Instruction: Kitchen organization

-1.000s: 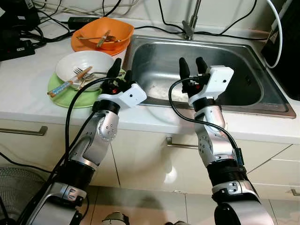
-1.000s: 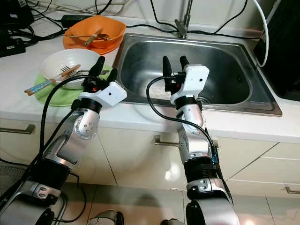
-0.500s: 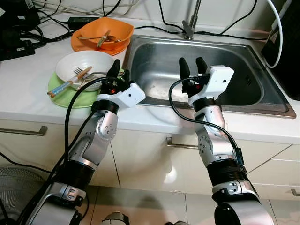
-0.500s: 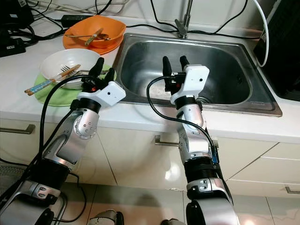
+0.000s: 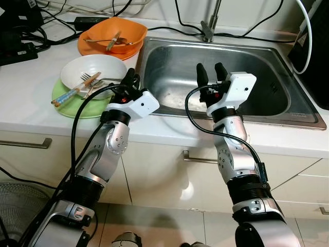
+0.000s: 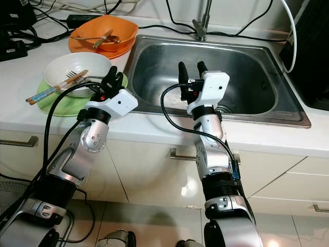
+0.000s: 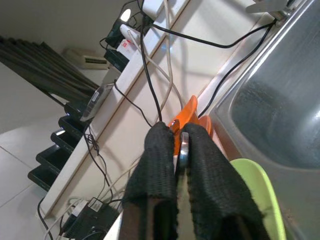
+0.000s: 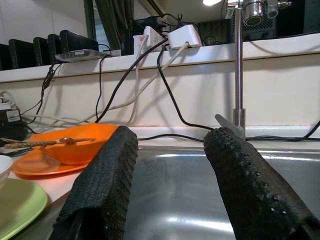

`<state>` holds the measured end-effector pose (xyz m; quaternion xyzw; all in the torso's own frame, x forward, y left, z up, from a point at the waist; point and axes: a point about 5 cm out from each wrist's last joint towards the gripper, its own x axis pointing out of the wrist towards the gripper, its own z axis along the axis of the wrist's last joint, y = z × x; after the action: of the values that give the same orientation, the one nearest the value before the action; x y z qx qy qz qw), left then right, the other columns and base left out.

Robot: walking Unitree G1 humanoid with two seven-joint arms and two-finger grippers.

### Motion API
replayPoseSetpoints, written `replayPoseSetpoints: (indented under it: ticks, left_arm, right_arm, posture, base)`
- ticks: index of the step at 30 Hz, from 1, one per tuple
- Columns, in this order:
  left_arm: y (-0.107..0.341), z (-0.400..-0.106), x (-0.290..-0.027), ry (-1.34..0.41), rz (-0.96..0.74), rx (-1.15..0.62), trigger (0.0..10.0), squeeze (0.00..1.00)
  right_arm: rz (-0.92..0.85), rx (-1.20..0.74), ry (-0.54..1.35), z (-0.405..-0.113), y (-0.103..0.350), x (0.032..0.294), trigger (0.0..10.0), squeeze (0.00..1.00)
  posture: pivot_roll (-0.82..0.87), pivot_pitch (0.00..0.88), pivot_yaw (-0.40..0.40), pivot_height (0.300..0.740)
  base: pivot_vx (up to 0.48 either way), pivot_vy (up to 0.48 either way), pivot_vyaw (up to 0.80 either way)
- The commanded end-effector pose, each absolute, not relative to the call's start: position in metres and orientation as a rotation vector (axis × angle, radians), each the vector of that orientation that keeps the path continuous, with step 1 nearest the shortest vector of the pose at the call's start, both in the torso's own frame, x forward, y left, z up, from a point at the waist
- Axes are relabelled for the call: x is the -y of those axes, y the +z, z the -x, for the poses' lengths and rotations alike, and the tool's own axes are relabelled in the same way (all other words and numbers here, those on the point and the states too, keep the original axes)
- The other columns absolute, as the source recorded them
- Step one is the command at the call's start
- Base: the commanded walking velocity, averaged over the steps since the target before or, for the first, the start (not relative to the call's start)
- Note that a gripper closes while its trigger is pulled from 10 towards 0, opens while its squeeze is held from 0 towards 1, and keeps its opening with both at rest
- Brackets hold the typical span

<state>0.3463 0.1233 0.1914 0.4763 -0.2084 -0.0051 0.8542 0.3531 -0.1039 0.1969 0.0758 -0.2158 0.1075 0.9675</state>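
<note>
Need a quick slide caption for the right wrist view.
Open right gripper poised over the steel sink, orange bowl on the counter beyond.

The two head views looked forward and down from above the counter edge onto the steel sink (image 5: 226, 67), the right eye's picture set slightly sideways of the left's; both shared the sink. The left wrist camera sat close behind its own fingers (image 7: 160, 165), facing along the sink's left rim toward the wall. The right wrist camera looked low across the sink basin toward the faucet (image 8: 240, 65), close to the basin.
</note>
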Motion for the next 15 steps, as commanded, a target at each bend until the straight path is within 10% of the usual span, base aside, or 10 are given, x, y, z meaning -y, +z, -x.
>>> replayPoseSetpoints:
  ticks: [1,14,15]
  left_arm:
    - [0.195,-0.345,-0.119,-0.026,-1.001,0.451,0.0,0.00]
    - [0.206,-0.344,-0.118,-0.009,-0.960,0.494,0.0,0.00]
    - [0.207,-0.344,-0.117,-0.010,-0.939,0.499,2.1,0.00]
  right_arm:
    - [-0.166,0.428,0.207,-0.354,0.196,0.106,10.0,0.00]
    - [-0.165,0.427,0.208,-0.354,0.196,0.106,10.0,0.00]
    - [-0.165,0.426,0.208,-0.354,0.196,0.106,10.0,0.00]
  posture:
    - [0.14,0.083,-0.044,0.740]
    - [0.14,0.085,-0.047,0.740]
    - [0.14,0.085,-0.047,0.740]
  base:
    - [0.000,0.000,0.00]
    - [0.000,0.000,0.00]
    - [0.000,0.000,0.00]
